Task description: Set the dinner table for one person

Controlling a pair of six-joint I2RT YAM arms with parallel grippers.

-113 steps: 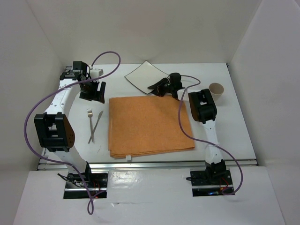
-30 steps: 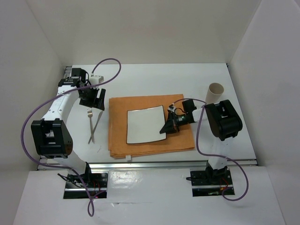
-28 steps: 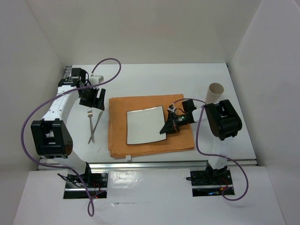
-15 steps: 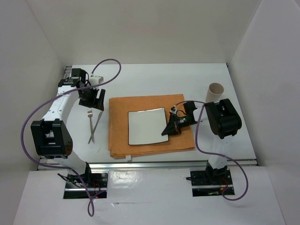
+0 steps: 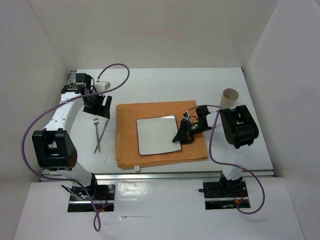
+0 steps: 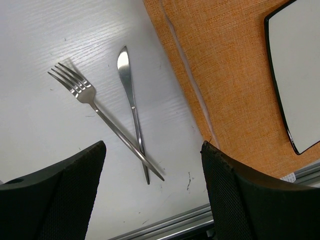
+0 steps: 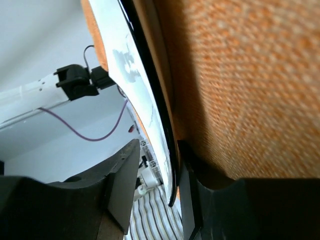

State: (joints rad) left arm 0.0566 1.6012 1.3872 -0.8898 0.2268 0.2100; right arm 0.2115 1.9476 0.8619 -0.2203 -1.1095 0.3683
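The dinner table (image 5: pixel 150 82) carries an orange cloth mat (image 5: pixel 127 135). A square white plate with a black rim (image 5: pixel 156 135) lies flat on the mat. My right gripper (image 5: pixel 179 137) sits low at the plate's right edge. In the right wrist view its jaws (image 7: pixel 159 147) straddle the plate rim (image 7: pixel 150 100) with a visible gap, so it is open. A fork (image 6: pixel 80 90) and a knife (image 6: pixel 127 80) lie crossed on the white top left of the mat. My left gripper (image 6: pixel 153 146) hovers open above them, holding nothing.
A tan paper cup (image 5: pixel 230 97) stands upright at the right, behind the right arm's elbow. Metal rails (image 5: pixel 160 175) run along the near table edge. White walls close in on three sides. A purple cable (image 5: pixel 112 70) loops over the left arm.
The plate has settled flat on the mat and turned slightly. The right jaws have spread off its rim. The left arm has hardly moved.
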